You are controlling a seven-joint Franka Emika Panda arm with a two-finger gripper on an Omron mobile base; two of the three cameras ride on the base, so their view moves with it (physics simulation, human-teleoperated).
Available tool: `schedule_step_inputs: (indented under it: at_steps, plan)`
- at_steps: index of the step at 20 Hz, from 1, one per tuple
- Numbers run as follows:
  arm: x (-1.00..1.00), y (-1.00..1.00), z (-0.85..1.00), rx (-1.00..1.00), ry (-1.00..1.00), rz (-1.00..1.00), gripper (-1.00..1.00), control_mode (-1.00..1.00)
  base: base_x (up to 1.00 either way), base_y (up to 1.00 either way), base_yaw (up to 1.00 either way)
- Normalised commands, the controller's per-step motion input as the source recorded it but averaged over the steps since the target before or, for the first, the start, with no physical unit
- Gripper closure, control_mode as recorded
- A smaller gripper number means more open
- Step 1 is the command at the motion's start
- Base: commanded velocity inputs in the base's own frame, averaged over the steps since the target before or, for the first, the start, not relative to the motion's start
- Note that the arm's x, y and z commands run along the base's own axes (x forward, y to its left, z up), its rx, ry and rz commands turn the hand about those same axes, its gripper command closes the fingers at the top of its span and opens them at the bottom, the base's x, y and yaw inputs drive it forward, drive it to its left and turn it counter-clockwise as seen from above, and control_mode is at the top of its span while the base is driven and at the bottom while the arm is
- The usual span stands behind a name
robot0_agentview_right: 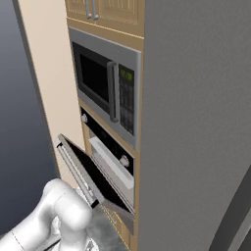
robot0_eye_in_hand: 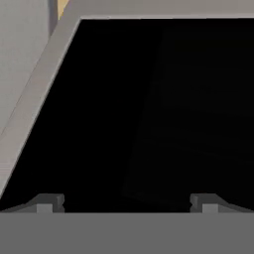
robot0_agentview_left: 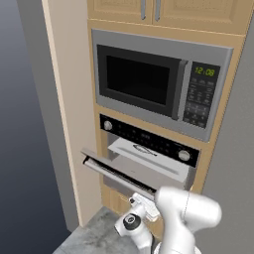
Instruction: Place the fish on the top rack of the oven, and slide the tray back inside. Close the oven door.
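Closing the oven door: we have the tool spread wide, empty, under its glass. Risk: fingertips slip off, door falls back open.

Only legible text was green digits "12:08" on the display of the steel-framed built-in microwave, upper right of its dark keypad. Keypad button labels were too small to read; same display in right base view unreadable.
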Motion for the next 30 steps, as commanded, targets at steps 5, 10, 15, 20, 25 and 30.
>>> schedule_step_inputs:
  at_steps: [5, 10, 15, 20, 25, 30]
  plan:
    - [0.34, -0.93, 1.00, -0.10, 0.00, -0.06, -1.00, -1.00, 0.00, 0.00, 0.00]
    - [0.59, -0.93, 1.00, -0.07, 0.00, -0.03, -1.00, -1.00, 0.00, 0.00, 0.00]
    - [0.72, -0.99, 1.00, -0.05, 0.01, 0.00, -1.00, -1.00, 0.00, 0.00, 0.00]
    - [0.86, -0.96, 0.81, -0.03, 0.10, 0.00, -1.00, -1.00, 0.00, 0.00, 0.00]
    - [0.31, -0.47, 0.31, 0.00, 0.07, 0.01, -1.00, -1.00, 0.00, 0.00, 0.00]
    - [-0.21, 0.12, -0.07, -0.03, -0.14, 0.01, -1.00, -1.00, 0.00, 0.00, 0.00]
